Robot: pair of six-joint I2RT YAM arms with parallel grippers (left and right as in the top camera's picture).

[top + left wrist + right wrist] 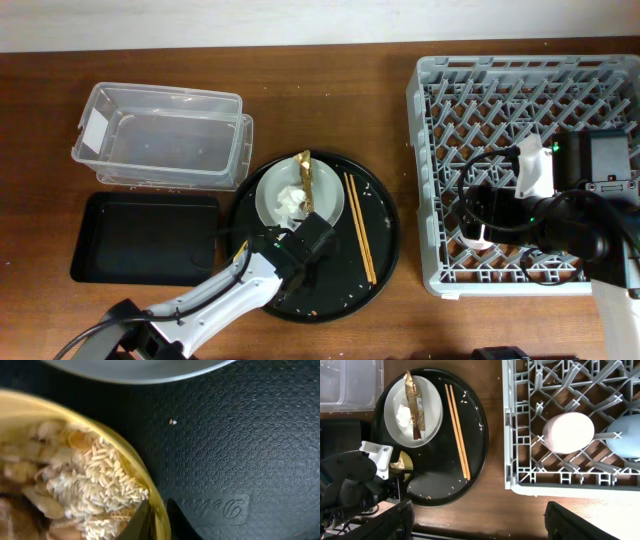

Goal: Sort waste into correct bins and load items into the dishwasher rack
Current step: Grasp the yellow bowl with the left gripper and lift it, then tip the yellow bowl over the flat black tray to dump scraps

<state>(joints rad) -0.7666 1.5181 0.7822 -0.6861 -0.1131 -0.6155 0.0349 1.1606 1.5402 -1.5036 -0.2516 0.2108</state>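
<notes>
While both cups [568, 432] sit in the rack [520, 475], you've the rest pending.
Your left gripper [159, 520] pinches the bowl [30, 407] of scraps [100, 485]; right gripper [480, 527] apart, empty; tissue [403, 414], wrapper [415, 407], plate [432, 410], chopsticks [457, 430] unsorted.

the left gripper [159, 521] straddles the rim of the bowl [150, 485] of food scraps [100, 480] on the round tray [382, 232]. just ahead of it, the plate [271, 198] carries tissue [291, 200] and wrapper [307, 180]; chopsticks [360, 230] lie to its right, the rack [480, 110] farther right, box [160, 135] and shallow tray [140, 235] left.
</notes>
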